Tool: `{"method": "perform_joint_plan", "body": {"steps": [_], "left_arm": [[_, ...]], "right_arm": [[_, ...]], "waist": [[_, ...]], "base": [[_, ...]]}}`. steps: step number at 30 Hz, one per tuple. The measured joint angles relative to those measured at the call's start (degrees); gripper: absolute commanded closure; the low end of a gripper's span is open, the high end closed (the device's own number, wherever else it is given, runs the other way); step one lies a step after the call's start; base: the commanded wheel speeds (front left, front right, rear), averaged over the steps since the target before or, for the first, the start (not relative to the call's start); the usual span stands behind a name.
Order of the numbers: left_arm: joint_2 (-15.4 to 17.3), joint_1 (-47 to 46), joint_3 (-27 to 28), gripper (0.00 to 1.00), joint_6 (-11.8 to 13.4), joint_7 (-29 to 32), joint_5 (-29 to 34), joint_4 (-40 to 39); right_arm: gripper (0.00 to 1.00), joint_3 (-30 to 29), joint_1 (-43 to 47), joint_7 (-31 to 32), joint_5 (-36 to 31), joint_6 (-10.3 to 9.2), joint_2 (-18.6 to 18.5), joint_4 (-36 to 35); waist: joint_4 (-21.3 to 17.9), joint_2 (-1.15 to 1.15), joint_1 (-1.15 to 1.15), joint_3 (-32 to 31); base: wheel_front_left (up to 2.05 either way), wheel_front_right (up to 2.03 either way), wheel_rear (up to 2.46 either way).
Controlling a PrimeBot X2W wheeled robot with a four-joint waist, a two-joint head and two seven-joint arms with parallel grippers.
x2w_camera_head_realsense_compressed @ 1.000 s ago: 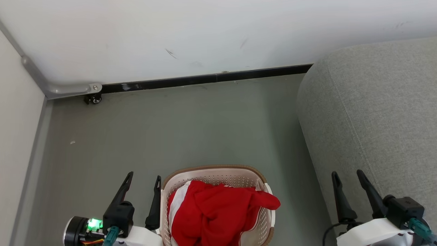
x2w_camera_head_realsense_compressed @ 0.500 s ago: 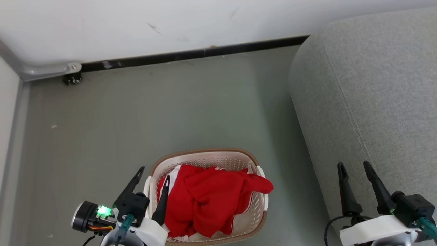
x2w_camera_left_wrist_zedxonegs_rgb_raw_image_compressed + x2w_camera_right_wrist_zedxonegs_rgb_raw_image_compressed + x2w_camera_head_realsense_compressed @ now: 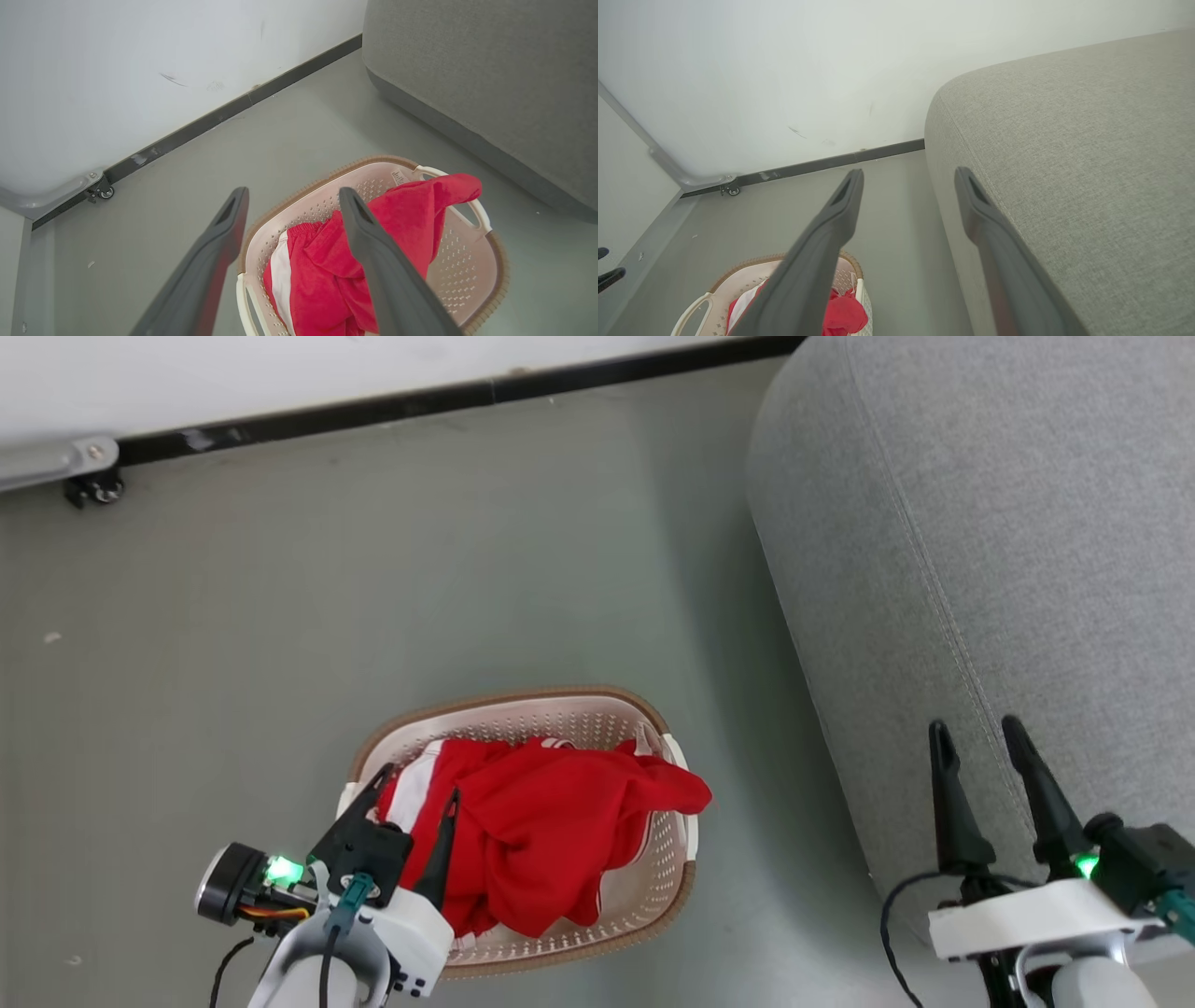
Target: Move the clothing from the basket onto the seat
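Two grippers have their fingers spread wide, with nothing between them. The left gripper (image 3: 420,782) hangs over the left end of the basket (image 3: 523,702), one finger by the rim and one above the clothing (image 3: 551,821). The clothing is a red heap inside the basket. It has a white stripe on the left, and one red bit hangs over the right handle. The basket sits on the grey floor (image 3: 373,569), near the seat (image 3: 980,523). The right gripper (image 3: 973,723) is over the seat's edge, well apart from the basket.
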Motion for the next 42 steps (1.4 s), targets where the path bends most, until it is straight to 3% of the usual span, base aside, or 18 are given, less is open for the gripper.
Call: {"method": "perform_joint_plan", "body": {"steps": [42], "left_arm": [[3.3, -13.2, 0.9, 0.00, 0.7, 0.0, 1.3, 11.2]], "right_arm": [[0.00, 3.2, -13.6, -2.9, 0.6, 0.01, 0.0, -1.2]], "waist": [[-8.5, 0.00, 0.00, 17.1]], "base": [[0.00, 0.00, 0.00]]}}
